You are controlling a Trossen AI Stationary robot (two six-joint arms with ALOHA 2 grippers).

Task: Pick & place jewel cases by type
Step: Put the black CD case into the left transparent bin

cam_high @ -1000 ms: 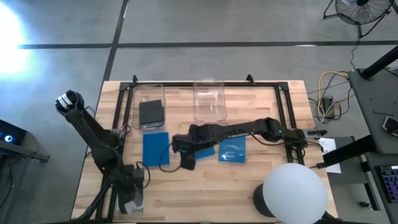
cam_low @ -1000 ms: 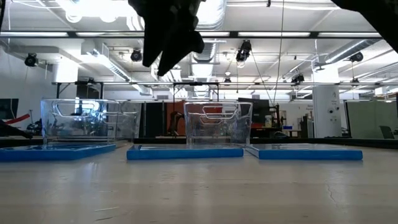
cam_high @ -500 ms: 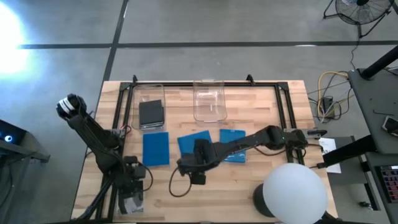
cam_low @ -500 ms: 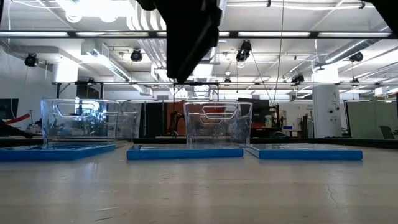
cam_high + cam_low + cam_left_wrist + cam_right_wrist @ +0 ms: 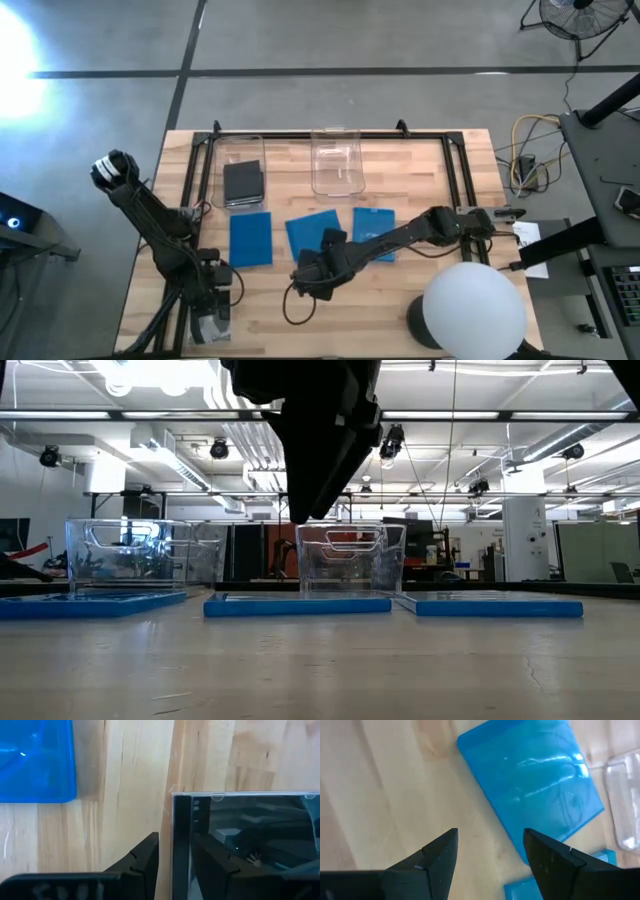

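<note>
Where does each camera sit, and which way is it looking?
High view: above the wooden table, looking straight down; both arms show, left gripper and right gripper.
Low view: at table-top height, looking level across at the clear plastic bins; the right arm hangs in from above.
Left wrist view: looks down at the wood; its part-open fingers are over the edge of a dark translucent flat case.
Right wrist view: looks down past its open fingers.
Shared: the tilted middle bright blue flat plastic case shows in high and right wrist views.
</note>
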